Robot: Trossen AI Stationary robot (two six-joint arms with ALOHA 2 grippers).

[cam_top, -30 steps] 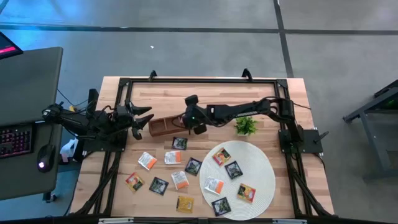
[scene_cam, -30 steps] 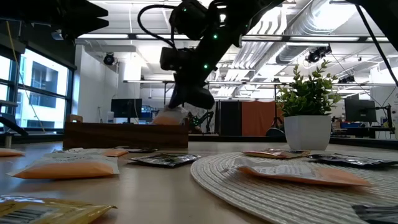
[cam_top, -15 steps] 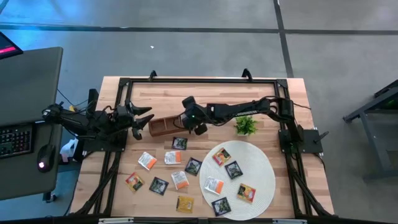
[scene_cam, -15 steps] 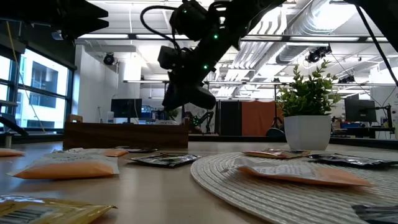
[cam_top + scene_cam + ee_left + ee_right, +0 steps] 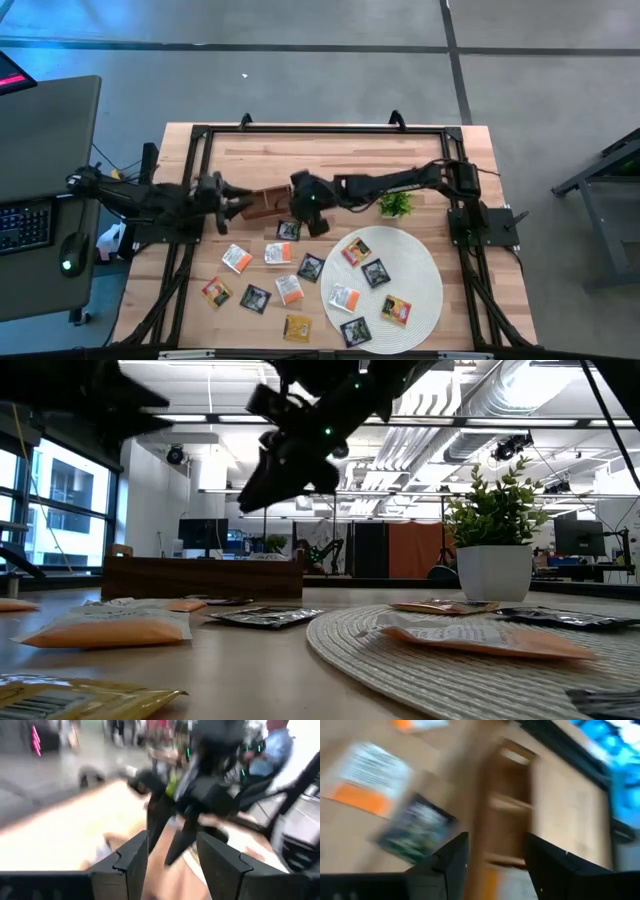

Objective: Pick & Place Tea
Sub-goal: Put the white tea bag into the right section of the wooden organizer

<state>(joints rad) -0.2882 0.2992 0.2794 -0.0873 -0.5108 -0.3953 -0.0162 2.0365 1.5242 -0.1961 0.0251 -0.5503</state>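
Observation:
Several tea packets lie flat on the wooden table, among them a black one and a white-and-orange one. More lie on the round white mat. The brown divided tray stands at mid-table. My right gripper hovers open above the tray's right end, slanting down toward the table's left, with nothing between its fingers. A blurred orange patch shows in one tray compartment. My left gripper is open and level by the tray's left end.
A small green plant in a white pot stands just right of my right gripper, at the mat's far rim. A black frame runs around the table. A side desk with a keyboard and mouse stands on the left.
My right gripper has opened over the tray and let go of a pale orange packet, which has dropped into a tray compartment. The gripper has then risen and tipped toward the table's left. My left gripper has rolled a little and sunk slightly.

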